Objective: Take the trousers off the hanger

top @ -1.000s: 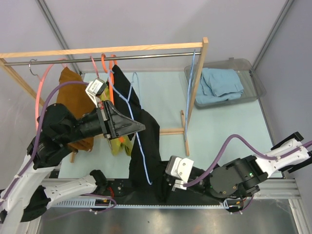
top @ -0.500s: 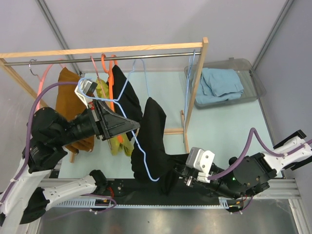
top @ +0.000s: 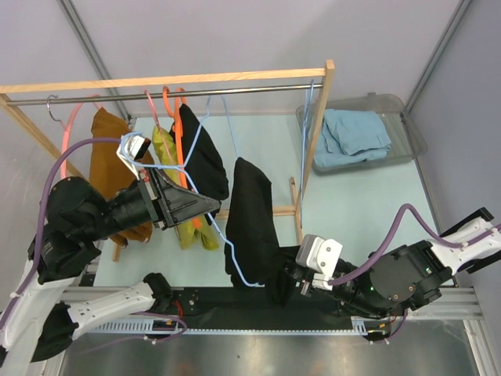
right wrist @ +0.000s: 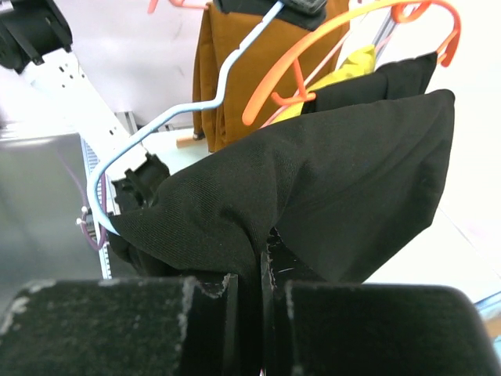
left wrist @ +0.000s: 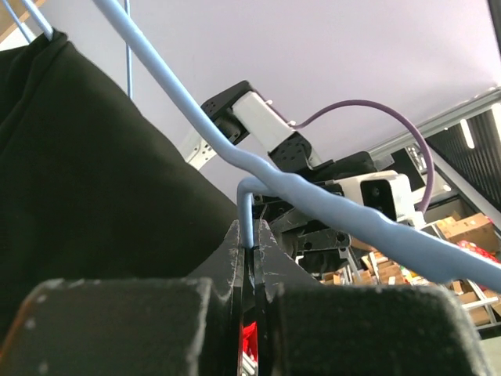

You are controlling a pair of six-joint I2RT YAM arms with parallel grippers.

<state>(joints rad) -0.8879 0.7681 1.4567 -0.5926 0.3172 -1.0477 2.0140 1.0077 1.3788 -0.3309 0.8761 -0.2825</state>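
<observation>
- Trousers (top: 250,215): black woven cloth, centre of the overhead view, draped over the hanger. One long dark fold runs down toward the bottom edge of the frame, above the tabletop.
- Hanger (top: 229,249): thin pale-blue wire, tilted, running from near the rail down through the cloth to a bend low in the frame.
- Left tool (left wrist: 250,239): fingers together, pinched on the hanger wire close to a bend, as its wrist view shows.
- Right tool (right wrist: 262,266): fingers together, clamped on a bunched fold at the low end of the trousers.
- Handling, trousers (judged): soft, limp and light. They will fold and stretch rather than hold shape, and should slide over smooth wire but may snag at the bends. A pinch on a thick gathered fold near the hem end is best, not on a single layer.
- Handling, hanger (judged): light and springy, and it twists easily. It is best held near a bend so that it cannot rotate in the fingers.
- Rail (top: 180,88): wood and metal, across the top of the frame.
- Also on the rail: orange hanger (top: 178,106), black garment, brown garment (top: 109,149), yellow garment (top: 164,145).
- Clear bin (top: 407,117): upper right, holding folded blue cloth.
- Tabletop (top: 352,196): pale green.
</observation>
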